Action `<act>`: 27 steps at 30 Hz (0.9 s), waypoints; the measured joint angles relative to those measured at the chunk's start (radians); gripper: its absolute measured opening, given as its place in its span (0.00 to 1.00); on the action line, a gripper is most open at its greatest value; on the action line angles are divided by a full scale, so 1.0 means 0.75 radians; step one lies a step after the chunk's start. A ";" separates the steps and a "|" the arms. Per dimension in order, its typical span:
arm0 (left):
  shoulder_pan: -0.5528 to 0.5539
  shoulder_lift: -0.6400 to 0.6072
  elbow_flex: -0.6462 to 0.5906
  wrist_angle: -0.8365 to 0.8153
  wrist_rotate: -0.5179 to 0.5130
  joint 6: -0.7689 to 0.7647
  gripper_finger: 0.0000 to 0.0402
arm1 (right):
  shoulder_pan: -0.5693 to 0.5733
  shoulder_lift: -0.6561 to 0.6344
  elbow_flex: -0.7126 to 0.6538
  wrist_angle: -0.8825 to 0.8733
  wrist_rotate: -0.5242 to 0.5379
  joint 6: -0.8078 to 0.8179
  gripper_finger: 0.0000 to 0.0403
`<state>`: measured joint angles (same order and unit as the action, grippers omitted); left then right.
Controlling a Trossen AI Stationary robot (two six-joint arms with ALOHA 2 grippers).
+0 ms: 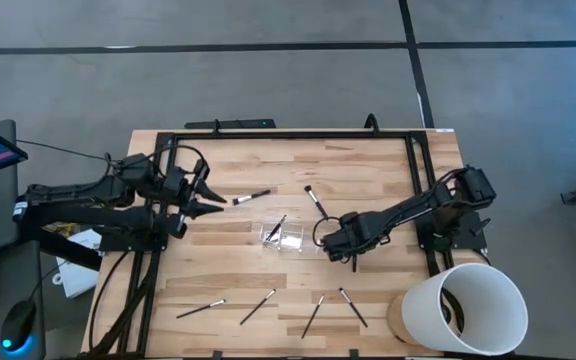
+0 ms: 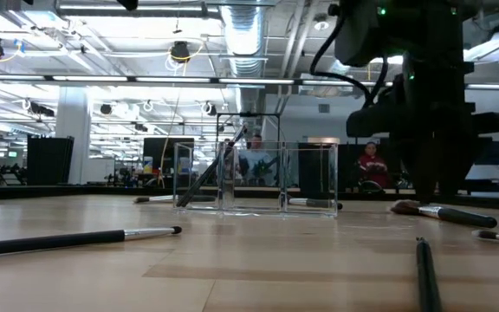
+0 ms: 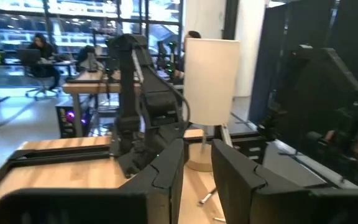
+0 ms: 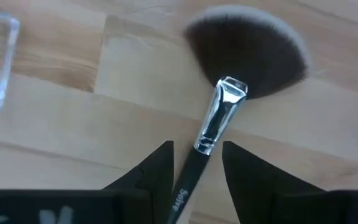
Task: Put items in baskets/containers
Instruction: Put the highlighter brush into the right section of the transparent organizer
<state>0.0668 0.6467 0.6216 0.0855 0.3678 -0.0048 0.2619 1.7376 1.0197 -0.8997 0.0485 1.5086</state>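
While the left arm waits raised at the left edge of the pale wooden tabletop (image 1: 298, 280), its left end effector (image 1: 211, 203) parted and carrying nothing, the right end effector (image 4: 196, 163) is down over a fan-shaped makeup brush with a dark handle, silver ferrule and broad dark bristle head (image 4: 219, 118). The right wrist view shows the two dark fingers spread, one on either side of the handle just behind the ferrule, with a gap on each side; whether they touch it cannot be told, so nothing is gripped yet.

What the next move turns on is alignment. The brush's long axis runs forward between the fingers, slightly tilted, fan head pointing away from the wrist, so closing across the handle should pinch it squarely. The small clear rectangular plastic tray (image 1: 284, 238) sits just beside this end effector, on the side toward the left arm; its corner shows at the edge of the right wrist view. At least one thin dark brush (image 1: 275, 227) leans inside it. The right arm is plainly the nearer one to both fan brush and tray.

Other thin brushes lie scattered: four along the near edge (image 1: 259, 306), one beyond the tray (image 1: 316, 201), one near the left end effector (image 1: 251, 197). A lamp with a large white cylindrical shade (image 1: 475, 305) stands at the right corner.
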 joint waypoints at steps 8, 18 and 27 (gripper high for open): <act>-0.096 0.000 -0.001 -0.041 0.000 0.004 0.20 | -0.007 0.042 -0.012 -0.045 0.006 0.052 0.36; -0.121 -0.015 -0.001 -0.130 0.000 0.032 0.20 | 0.001 0.086 -0.009 -0.043 0.027 0.051 0.32; -0.121 -0.014 -0.001 -0.150 0.000 0.031 0.20 | 0.028 0.082 -0.011 -0.041 0.051 0.038 0.17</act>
<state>-0.0242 0.6361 0.6209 -0.0272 0.3679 0.0185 0.2828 1.7988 1.0115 -0.9302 0.0869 1.5369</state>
